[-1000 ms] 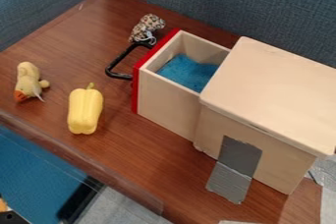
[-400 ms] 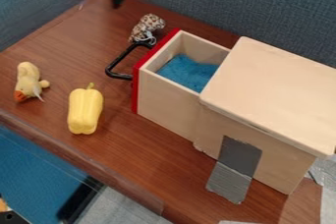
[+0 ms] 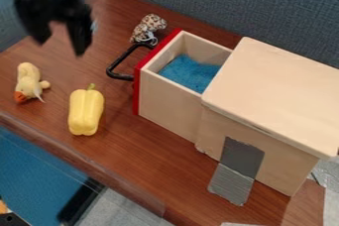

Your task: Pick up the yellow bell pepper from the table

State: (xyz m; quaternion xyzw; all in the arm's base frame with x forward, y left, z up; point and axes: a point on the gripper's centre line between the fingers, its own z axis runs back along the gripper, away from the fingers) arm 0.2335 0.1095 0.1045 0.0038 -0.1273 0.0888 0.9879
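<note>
The black gripper (image 3: 61, 46) hangs at the upper left over the back left part of the table, its two fingers apart with nothing between them. Below it on the wood lie a yellow plush duck (image 3: 28, 82) at the left and a yellow bell pepper (image 3: 86, 111) with its stem toward the back. A small spotted plush toy (image 3: 147, 28) is to the gripper's right, behind the black handle (image 3: 119, 67) of a drawer. That red-fronted wooden drawer (image 3: 169, 106) stands pulled out, with a blue cloth (image 3: 190, 73) inside.
The wooden cabinet (image 3: 275, 91) takes up the right side, fixed to the brown table (image 3: 152, 165) by grey tape (image 3: 236, 170). Blue-grey partition walls (image 3: 225, 2) rise behind and at the left. A clear edge strip (image 3: 132, 195) runs along the table's front.
The gripper has come down from the top edge and moved left and nearer to the camera. The toys, pepper and drawer have kept their places.
</note>
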